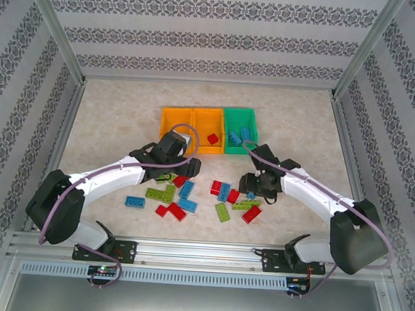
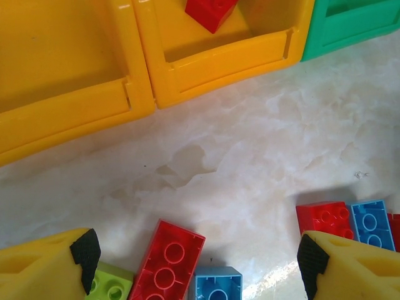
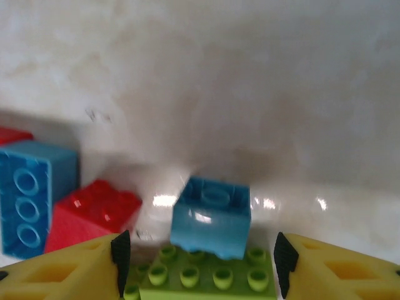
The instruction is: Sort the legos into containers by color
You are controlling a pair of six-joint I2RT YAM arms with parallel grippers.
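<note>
My left gripper (image 2: pixel 199 253) has its fingers wide apart and holds nothing. Between them, down on the table (image 2: pixel 250 144), lie a long red brick (image 2: pixel 169 259) and a blue brick (image 2: pixel 215 284). A lime brick (image 2: pixel 109 284) sits right by its left finger. A second red brick (image 2: pixel 325 217) sits just by its right finger.

Ahead of this gripper stand the containers. The middle orange bin (image 2: pixel 219 56) is straight ahead, with a red square brick (image 2: pixel 209 11) inside. The left orange bin (image 2: pixel 62 112) is ahead on the left, and the green bin (image 2: pixel 350 31) is ahead on the right.

My right gripper (image 3: pixel 200 253) has its fingers apart too. A small blue brick (image 3: pixel 211 215) sits between them with a gap on each side, so nothing pinches it. A flat lime brick (image 3: pixel 200 278) lies between the fingers, nearer the wrist, touching the small blue one. Off to this gripper's left sit a red block (image 3: pixel 90 212) and a long blue brick (image 3: pixel 31 200), side by side. This view is blurry.
</note>
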